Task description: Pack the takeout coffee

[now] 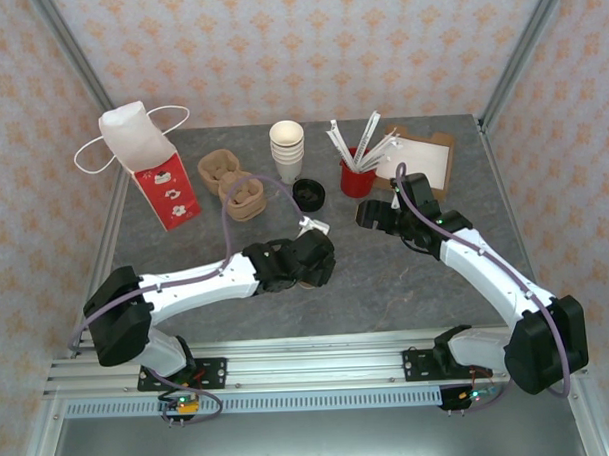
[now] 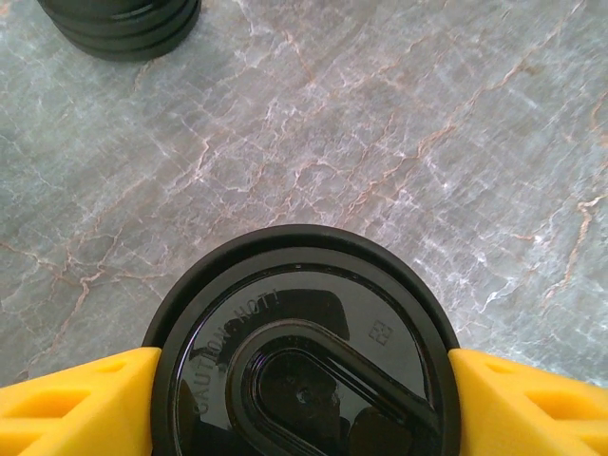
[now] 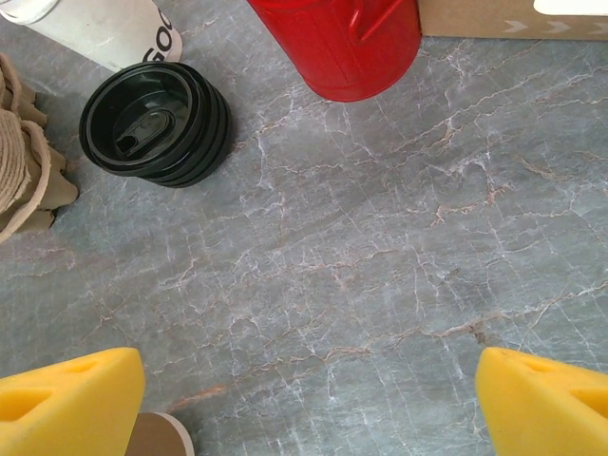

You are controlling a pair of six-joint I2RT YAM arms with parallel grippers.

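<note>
The takeout coffee [image 2: 304,313] shows as a round black "caution hot" lid, seen from above in the left wrist view. My left gripper [image 2: 304,389] has its yellow fingers [image 2: 76,404] close against both sides of the lid rim, and the rim hides whether they press on the cup. From above, my left gripper [image 1: 311,260] covers the cup at the table's middle. My right gripper [image 1: 369,218] hovers a little to the right; in its wrist view the right gripper [image 3: 309,404] stands open over bare table. The red-and-white bag [image 1: 158,173] stands open at the back left.
A stack of loose black lids [image 1: 309,194] [image 3: 152,119] sits behind the grippers, with lidless cream cups [image 1: 288,149], brown pulp trays [image 1: 233,185], a red cup of stirrers [image 1: 358,176] and a cardboard napkin box [image 1: 422,159] along the back.
</note>
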